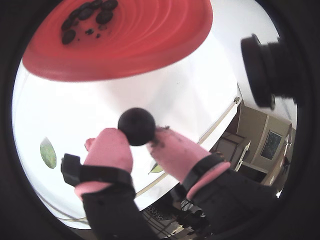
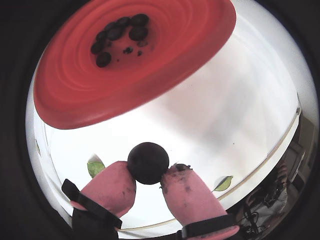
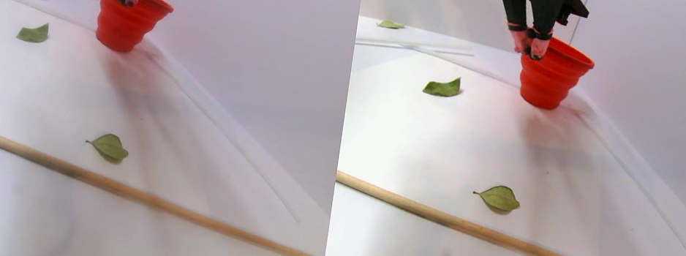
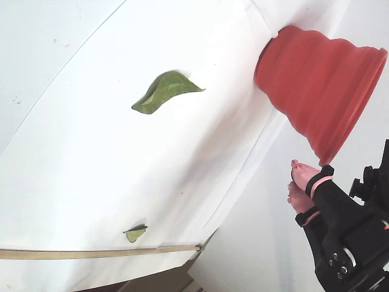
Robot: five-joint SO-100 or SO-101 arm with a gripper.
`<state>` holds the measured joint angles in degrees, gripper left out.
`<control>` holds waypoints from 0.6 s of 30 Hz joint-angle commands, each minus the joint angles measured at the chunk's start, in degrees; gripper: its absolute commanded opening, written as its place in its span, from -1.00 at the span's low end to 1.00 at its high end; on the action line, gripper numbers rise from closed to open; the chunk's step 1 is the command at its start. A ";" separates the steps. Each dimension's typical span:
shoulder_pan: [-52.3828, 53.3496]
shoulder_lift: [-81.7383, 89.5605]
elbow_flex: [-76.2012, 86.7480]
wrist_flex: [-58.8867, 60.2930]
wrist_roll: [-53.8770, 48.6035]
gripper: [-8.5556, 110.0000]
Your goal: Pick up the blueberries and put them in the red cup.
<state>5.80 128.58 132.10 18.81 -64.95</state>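
claw: the two-finger gripper (image 2: 148, 172) with pink rubbery fingertip covers on black fingers pinches one small round blue-black matte berry (image 2: 148, 163) between its pads; the berry is clear of the table in both wrist views.
cup: the large red ribbed cup of stepped silicone-like rings (image 3: 125, 20) stands upright on the white table (image 3: 24, 83), just ahead of the claw.
cup contents: several dark berries (image 2: 116, 36) lie clustered on the cup floor; perhaps eight, though the fisheye makes the count unsure.
claw position: in the stereo pair view the pink tips sit at the cup's near rim; in the fixed view they are beside the rim, outside the mouth.
surroundings: green leaves (image 4: 165, 90) lie scattered well apart from the cup; a thin wooden rod (image 3: 85, 174) crosses the table.
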 commanded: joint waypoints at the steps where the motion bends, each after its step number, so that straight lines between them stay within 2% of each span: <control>1: 0.62 5.10 -5.98 1.58 -0.44 -0.70; 18: 0.09 4.66 -15.47 8.96 -0.09 -0.70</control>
<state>5.71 128.58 122.70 27.33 -65.21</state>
